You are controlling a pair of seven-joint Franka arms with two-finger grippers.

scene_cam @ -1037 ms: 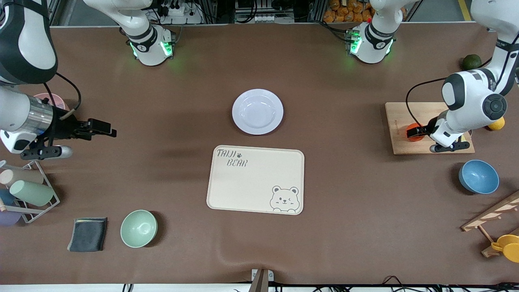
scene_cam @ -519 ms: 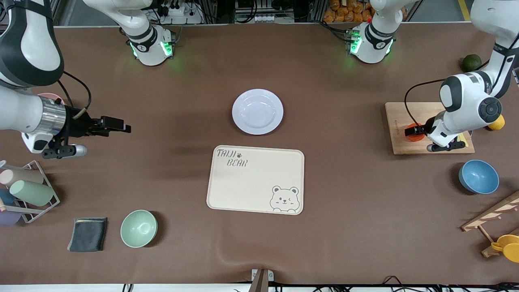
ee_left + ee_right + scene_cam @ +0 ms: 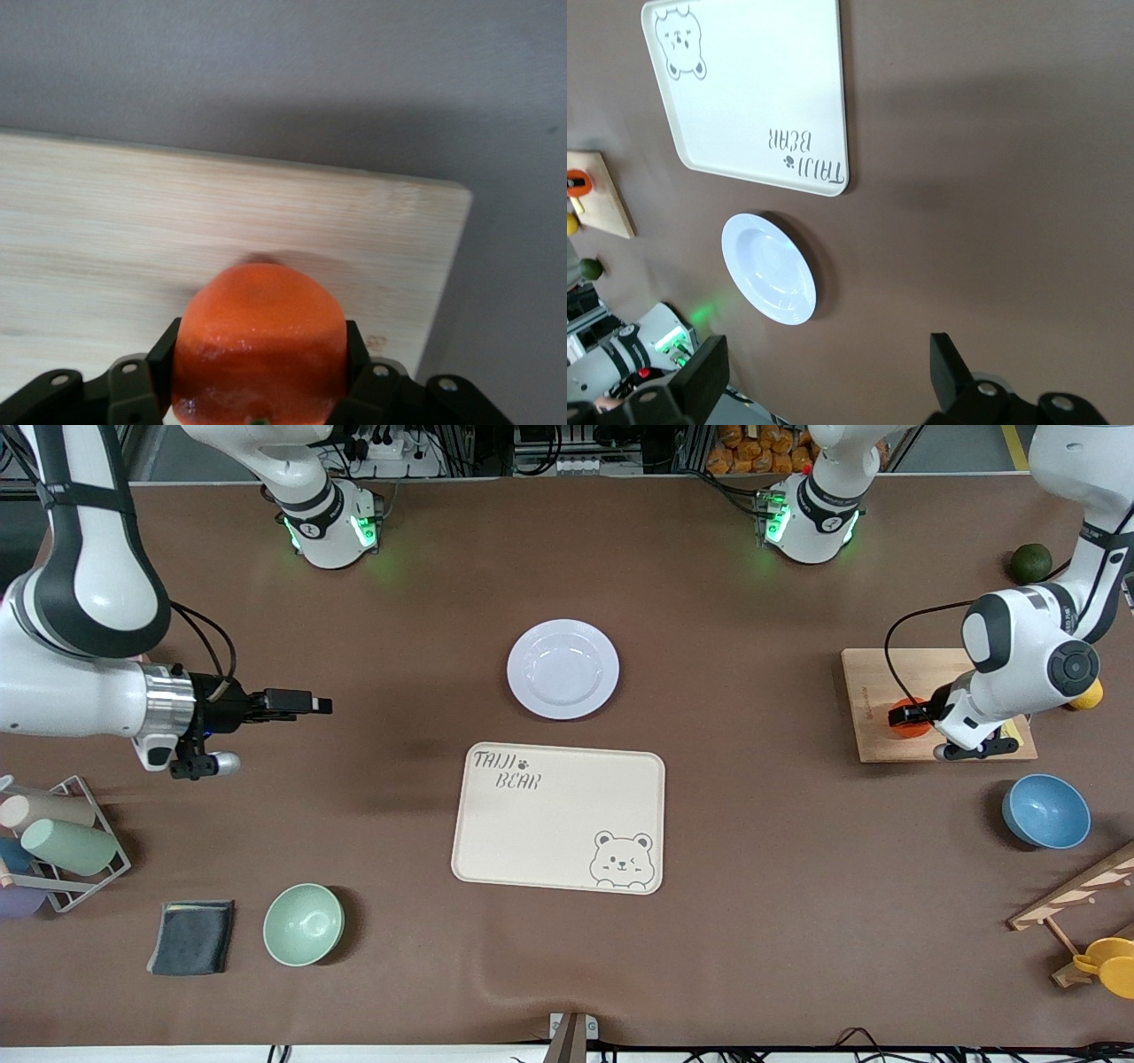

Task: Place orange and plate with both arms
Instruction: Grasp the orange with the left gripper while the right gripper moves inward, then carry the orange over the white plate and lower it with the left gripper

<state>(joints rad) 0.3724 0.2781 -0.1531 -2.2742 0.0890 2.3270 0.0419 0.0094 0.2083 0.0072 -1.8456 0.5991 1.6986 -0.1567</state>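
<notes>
The orange [image 3: 257, 341] rests on a wooden cutting board [image 3: 133, 221] at the left arm's end of the table. My left gripper [image 3: 257, 376] is shut on it, one black finger pressed against each side. From the front, the orange [image 3: 902, 727] shows only partly under the left gripper [image 3: 907, 714]. The pale plate [image 3: 563, 669] lies mid-table, just farther from the front camera than the bear-print tray [image 3: 549, 833]. My right gripper [image 3: 321, 705] hangs open over bare table toward the right arm's end, with nothing between its fingers. Its wrist view shows the plate [image 3: 769, 268] and tray [image 3: 753, 88].
A blue bowl [image 3: 1045, 810], a lemon [image 3: 1086, 693] and a dark green fruit [image 3: 1030, 561] sit around the cutting board [image 3: 873, 682]. A mint bowl [image 3: 303, 924], grey cloth [image 3: 192, 936] and cup rack [image 3: 53, 841] occupy the right arm's end. A wooden rack [image 3: 1076, 895] stands near the blue bowl.
My left gripper has gone from open to shut around the orange on the board. The right arm has moved its open gripper along the table toward the plate.
</notes>
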